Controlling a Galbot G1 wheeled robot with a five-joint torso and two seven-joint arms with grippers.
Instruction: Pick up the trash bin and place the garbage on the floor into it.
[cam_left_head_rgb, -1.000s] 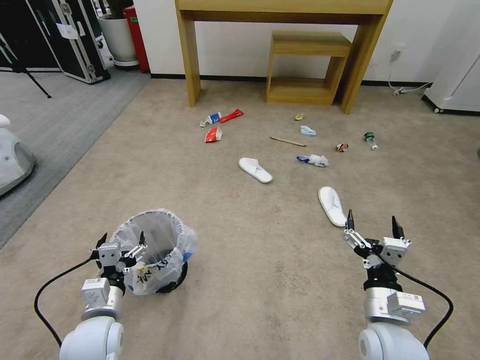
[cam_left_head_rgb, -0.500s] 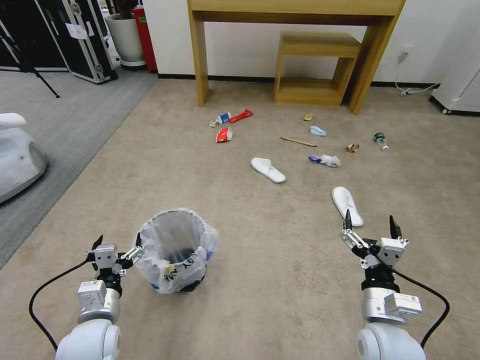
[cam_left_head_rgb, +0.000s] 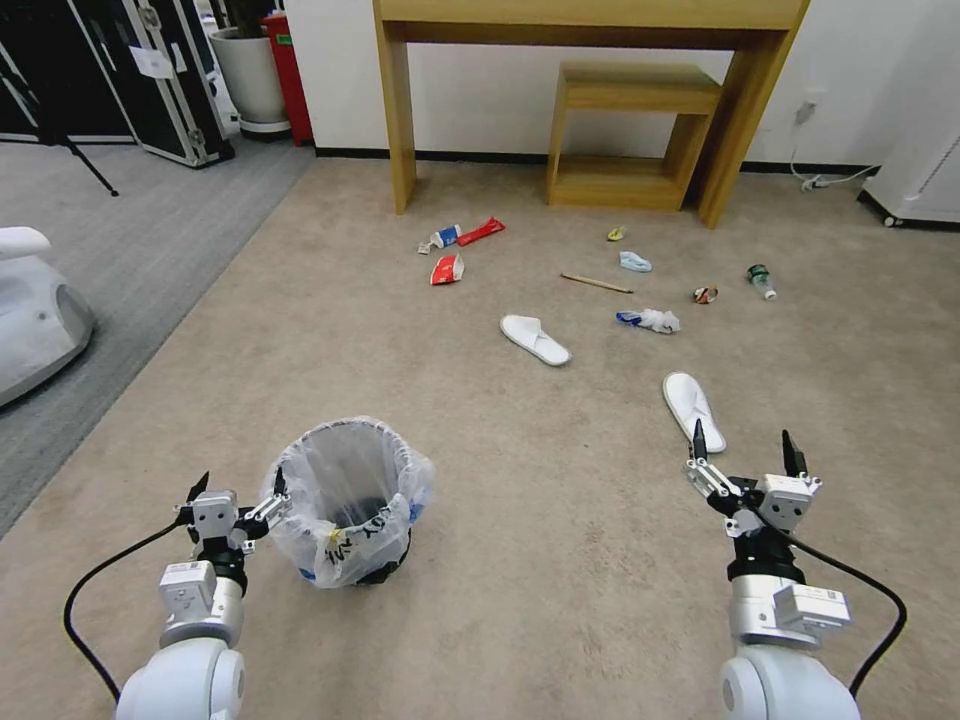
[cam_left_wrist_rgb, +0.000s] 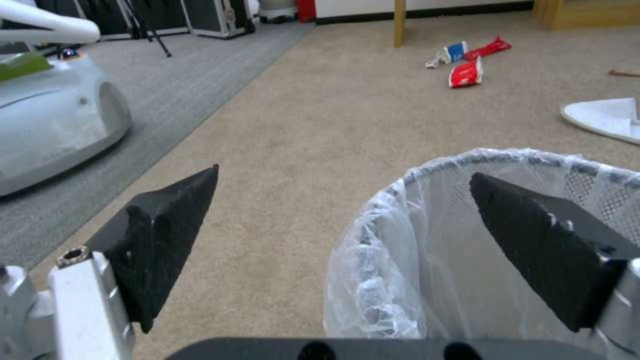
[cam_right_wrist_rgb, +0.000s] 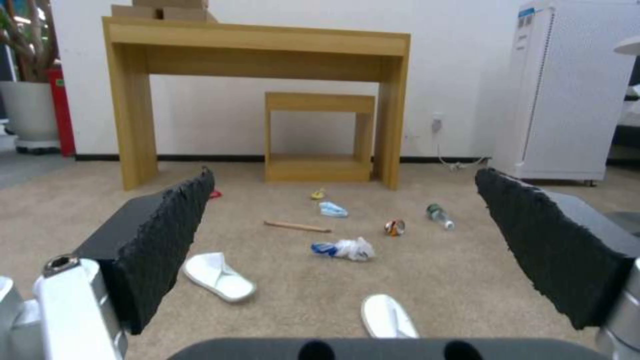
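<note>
While both sets of jaws stand spread wide with nothing between them, the left gripper (cam_left_head_rgb: 238, 492) sits just beside the trash bin (cam_left_head_rgb: 350, 500), its inner fingertip (cam_left_wrist_rgb: 533, 250) over the bag-lined rim and its outer one over bare floor (cam_left_head_rgb: 500, 480). The right gripper (cam_left_head_rgb: 745, 450) hovers low over open carpet, with the near white slipper (cam_left_head_rgb: 693, 411) just beyond its tips.

Bare carpet lies wide open between the bin and the right gripper, and from there on to the litter. The far edge is closed by the wooden table (cam_left_head_rgb: 590, 20) and the small shelf (cam_left_head_rgb: 630, 135) under it; grey carpet (cam_left_head_rgb: 120, 240) borders the left side.

Against half a second ago, almost nothing differs: the left gripper has drawn a shade closer to the bin's rim, and the right arm holds as it was. A second ago the whole scene sat shifted, so the camera moved.

The bin stands upright, mouth up. The near slipper lies with its long axis running away from the robot; the far slipper (cam_left_head_rgb: 536, 339) lies on a diagonal. The wooden stick (cam_left_head_rgb: 597, 284) lies nearly crosswise. Red wrappers (cam_left_head_rgb: 452, 268), tissue (cam_left_head_rgb: 655, 320), mask (cam_left_head_rgb: 634, 263), can (cam_left_head_rgb: 705, 295) and bottle (cam_left_head_rgb: 762, 279) are scattered beyond.
</note>
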